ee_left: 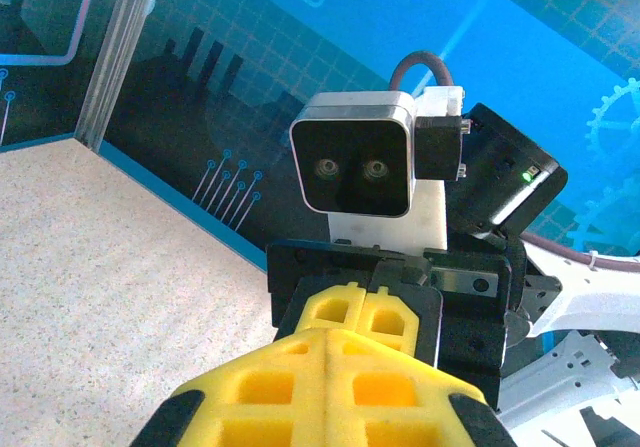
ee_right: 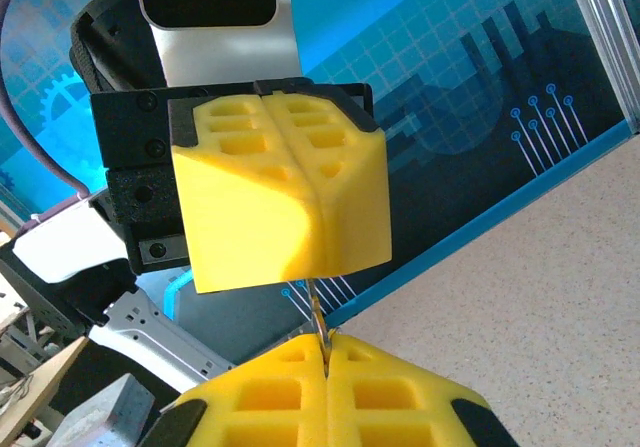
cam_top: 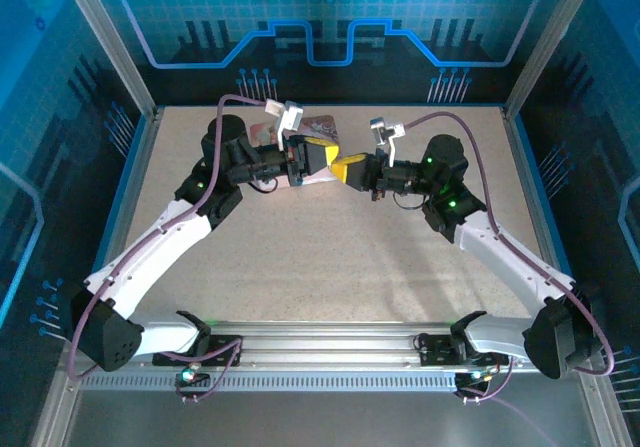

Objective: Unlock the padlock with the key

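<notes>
right gripper (ee_right: pixel 326 355) pinches a thin dark metal key (ee_right: pixel 318 317). left gripper (ee_right: pixel 313 252), pressed together, butts tip-to-tip straight ahead of it. Pink printed rectangular tin (cam_top: pixel 320 124) lies just behind left gripper.

Thin metallic key (ee_right: pixel 318 319), level, mid-air, ends hidden

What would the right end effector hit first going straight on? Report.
The left end effector, whose shut yellow tips face it dead ahead; the key pinched in the right end effector already reaches into them. Gap looks slight, depth unclear.
</notes>
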`<state>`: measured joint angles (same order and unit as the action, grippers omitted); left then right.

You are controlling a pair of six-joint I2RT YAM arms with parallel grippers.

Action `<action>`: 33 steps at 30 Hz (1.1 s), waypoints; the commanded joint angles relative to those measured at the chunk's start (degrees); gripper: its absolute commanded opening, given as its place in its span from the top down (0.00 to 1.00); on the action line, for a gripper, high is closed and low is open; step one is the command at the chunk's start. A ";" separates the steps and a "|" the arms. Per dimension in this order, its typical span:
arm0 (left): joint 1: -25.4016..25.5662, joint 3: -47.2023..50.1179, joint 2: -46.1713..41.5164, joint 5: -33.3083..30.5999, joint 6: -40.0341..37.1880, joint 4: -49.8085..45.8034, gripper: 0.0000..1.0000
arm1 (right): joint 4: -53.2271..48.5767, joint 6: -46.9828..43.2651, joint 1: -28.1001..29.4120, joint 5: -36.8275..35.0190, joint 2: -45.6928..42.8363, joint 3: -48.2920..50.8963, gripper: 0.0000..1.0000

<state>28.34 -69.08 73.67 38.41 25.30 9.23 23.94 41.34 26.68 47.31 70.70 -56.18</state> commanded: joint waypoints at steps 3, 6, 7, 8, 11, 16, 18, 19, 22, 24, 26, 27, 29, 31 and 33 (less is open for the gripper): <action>-0.17 -0.94 -0.01 0.44 -1.52 -0.09 0.99 | -3.68 -2.93 0.48 -1.25 -2.13 -1.79 0.99; -0.17 -1.30 -0.02 -0.30 -1.40 -0.42 0.75 | -6.32 -4.44 0.44 -2.07 -2.65 -1.62 1.00; -0.24 -1.45 -0.03 -0.73 -1.47 -0.65 0.70 | -7.47 -5.02 0.40 -2.41 -2.83 -1.58 1.00; -0.30 -1.62 -0.23 -1.24 -1.51 -1.01 0.64 | -9.52 -5.91 0.24 -2.72 -3.16 -1.56 1.00; -0.85 -1.95 -0.71 -4.23 -1.97 -2.89 0.52 | -15.47 -8.90 -0.12 -4.82 -4.68 -0.93 1.00; -1.82 -2.65 -0.21 -14.53 -3.93 -9.68 0.31 | -25.11 -13.09 -1.82 -9.37 -8.20 1.10 1.00; -2.13 -3.45 1.21 -19.34 -5.47 -13.15 0.24 | -29.60 -14.70 -2.71 -12.03 -9.78 1.95 1.00; -2.26 -3.95 2.03 -21.00 -6.53 -14.49 0.21 | -31.89 -15.55 -2.97 -13.17 -10.47 2.13 1.00; -2.23 -6.28 5.98 -26.69 -9.92 -19.03 0.10 | -39.95 -18.58 -3.59 -17.66 -12.24 1.98 1.00; -2.23 -8.20 9.30 -29.84 -11.73 -21.14 0.02 | -43.53 -19.35 -3.90 -20.36 -13.50 2.27 1.00; -2.25 -10.54 13.06 -31.36 -13.09 -22.85 0.01 | -46.07 -19.63 -4.24 -22.38 -14.66 2.89 1.00; -2.24 -12.05 15.10 -31.97 -13.66 -23.73 0.01 | -47.50 -19.69 -4.34 -23.70 -15.24 3.05 1.00; -2.23 -14.90 19.18 -33.28 -14.09 -25.61 0.01 | -49.92 -19.77 -4.74 -25.66 -16.04 3.53 1.00; -2.28 -18.07 23.42 -34.32 -14.38 -27.60 0.01 | -52.13 -19.65 -5.18 -27.28 -16.43 3.78 1.00; -2.23 -21.88 28.00 -34.45 -14.83 -29.62 0.01 | -53.83 -19.40 -5.49 -28.76 -16.82 4.14 1.00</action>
<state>26.35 -86.26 97.73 7.05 13.02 -15.25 -23.94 22.85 22.24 22.74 54.89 -52.69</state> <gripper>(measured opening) 0.988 0.051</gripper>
